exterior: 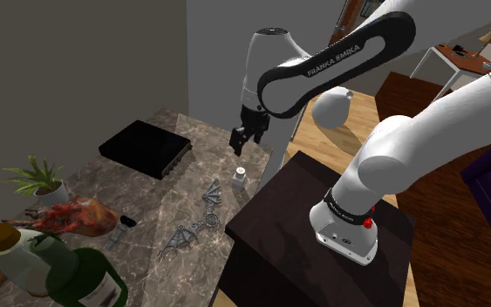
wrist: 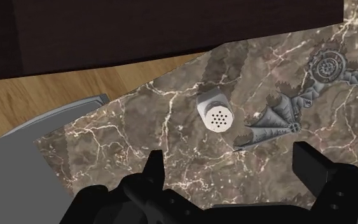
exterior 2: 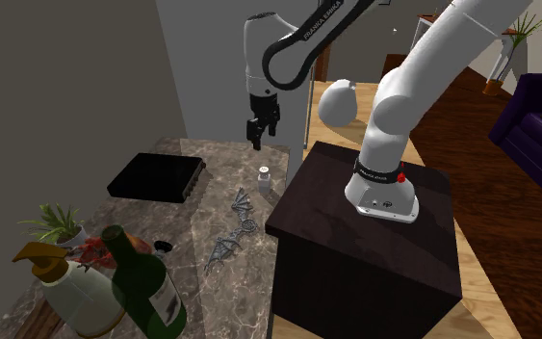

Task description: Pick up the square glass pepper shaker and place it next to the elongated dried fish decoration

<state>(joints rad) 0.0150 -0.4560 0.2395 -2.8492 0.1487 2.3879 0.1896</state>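
End effector (exterior: 245,139) (exterior 2: 261,133) (wrist: 229,159): fingers spread wide, gripping nothing, touching nothing; it hangs above the shaker.
Pepper shaker (exterior: 239,179) (exterior 2: 264,179) (wrist: 214,111): upright on the marbled surface (exterior: 191,139), close to the edge by the dark stand (exterior: 278,209) (perforated cap faces the wrist view).
Fish decoration (exterior: 187,234) (exterior 2: 232,236) (wrist: 273,118): flat on the surface, one end near the shaker, not touching.
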